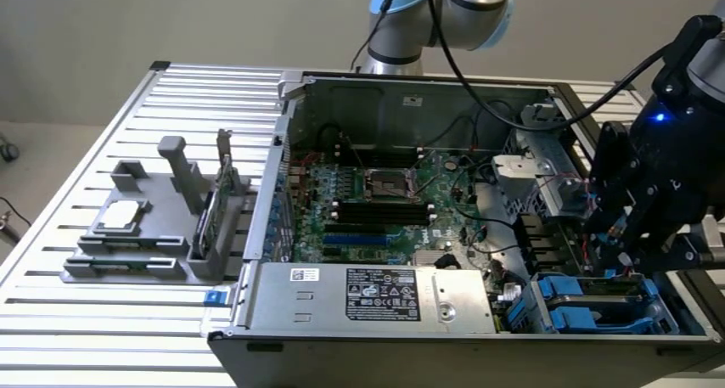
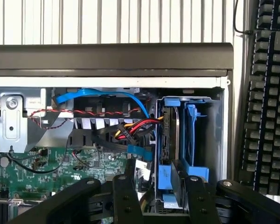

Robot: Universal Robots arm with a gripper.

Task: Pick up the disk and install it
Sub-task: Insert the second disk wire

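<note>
Slatted metal tabletop (image 1: 68, 312) carries an open computer case (image 1: 453, 333), lying on its side with the green motherboard (image 1: 374, 201) exposed, and a plain pale wall stands behind. On the exterior view's left of the case sits a grey holder (image 1: 148, 244) with a small square silver chip (image 1: 121, 216) resting on it and thin cards standing upright in its slots. Along the near edge of the case lies a silver power supply (image 1: 374, 295) with a black-and-white label. The robot arm (image 1: 453, 14) rises at the far side, and its black gripper (image 1: 634, 252) hangs over the near right corner of the case in the exterior view, directly above the blue drive bay (image 1: 600, 307). The disk (image 2: 170, 140) sits inside that bay, standing on edge between blue plastic rails, close to the case's side wall; red, yellow and blue cables (image 2: 130, 126) run just beside it. In the wrist view the gripper (image 2: 163, 196) has its fingers (image 2: 126, 196) spread wide on either side of the disk's blue rail end, with a gap showing, so the fingers are apart and clasp nothing. A dark keyboard (image 2: 266, 93) lies on the table beyond the case wall.
</note>
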